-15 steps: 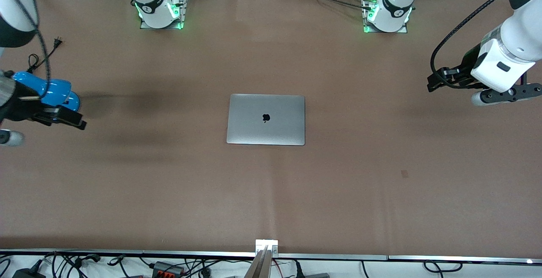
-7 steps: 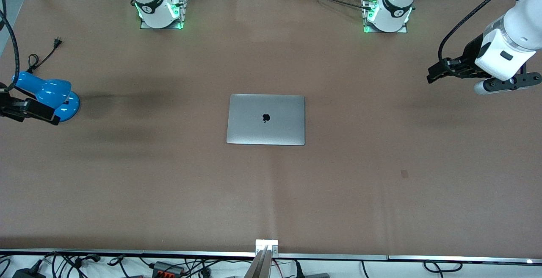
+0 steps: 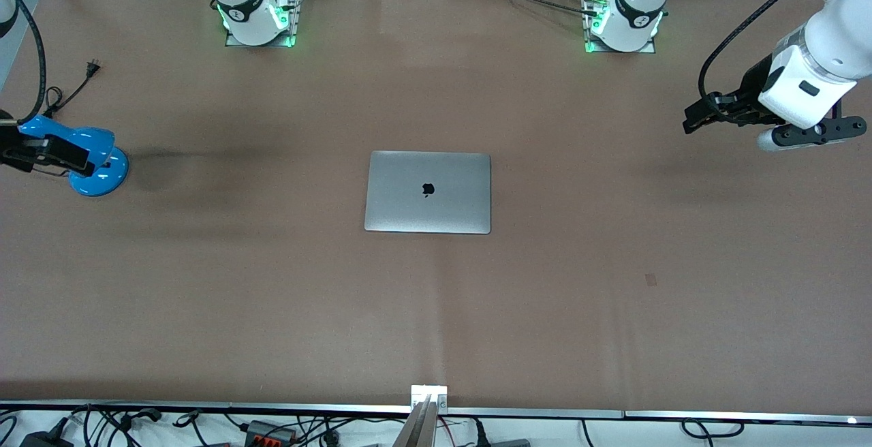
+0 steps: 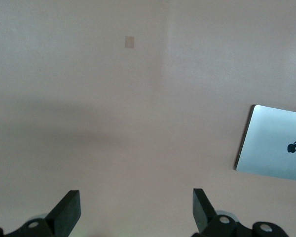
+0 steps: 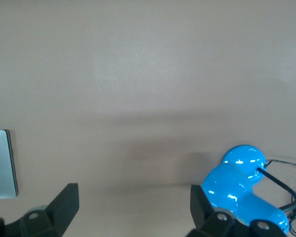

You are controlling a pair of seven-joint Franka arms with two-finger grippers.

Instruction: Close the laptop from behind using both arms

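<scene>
Now the big brown table (image 3: 613, 283) has the laptop (image 3: 428, 192) lying flat in the middle of it, with its lid all the way down and the black apple mark facing up. So the job looks done already, and I think the arms are only going back to wait. Both arms have pulled away from it. The right arm has swung out the most: a second ago its black hand was hanging lower over the table, closer to the camera than the blue lamp (image 3: 85, 154), and now the right gripper (image 3: 41, 152) sits at the very edge of the picture, over the lamp at the right arm's end of the table. Its fingers (image 5: 64, 202) are spread wide apart with nothing between them, and its own camera looks down on the lamp and just a thin slice of the laptop. The left arm has moved only a little. The left gripper (image 3: 702, 118) hangs over bare table at the left arm's end, well apart from the laptop, a bit higher up in the picture than before. Its fingers (image 4: 66, 210) are spread wide too and hold nothing. The laptop itself has not moved at all. A small black plug (image 3: 92, 65) on a thin cord lies on the table near the lamp, farther from the camera.
</scene>
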